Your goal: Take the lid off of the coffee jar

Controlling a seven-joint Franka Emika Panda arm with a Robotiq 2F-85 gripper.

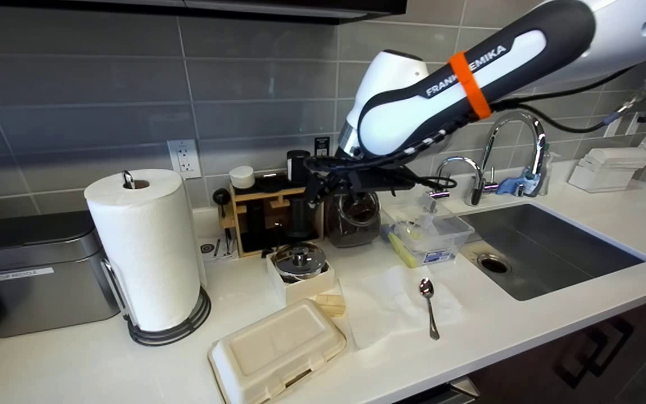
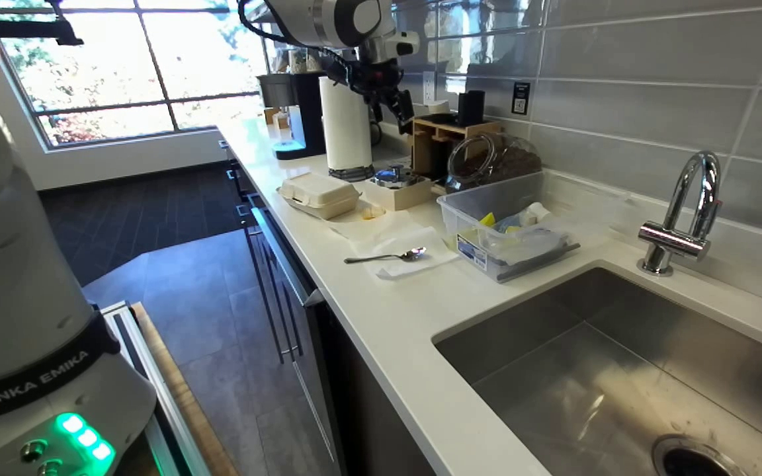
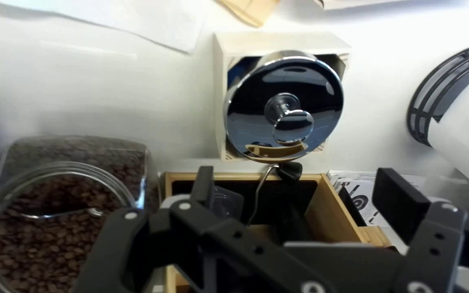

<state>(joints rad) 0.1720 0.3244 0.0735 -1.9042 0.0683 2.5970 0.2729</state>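
Coffee jar point(image 3: 71, 148) looks lidless from here — chrome lid point(image 3: 285, 106) on the pale box point(image 3: 265, 42), 12 o'clock from the spread, empty gripper point(image 3: 302, 194) in the wrist view, jar toward 9 — so I'd just lift straight up, slow, clear of the wooden organizer point(image 3: 335, 211).

lid point(image 3: 283, 108): silver | coffee beans point(image 3: 43, 248): brown | hand point(image 3: 301, 189): black | strap point(image 1: 470, 85): orange | tiles point(image 1: 267, 78): grey, pale-lined

Kitchen: sink point(image 1: 558, 247) and faucet point(image 2: 675, 240)
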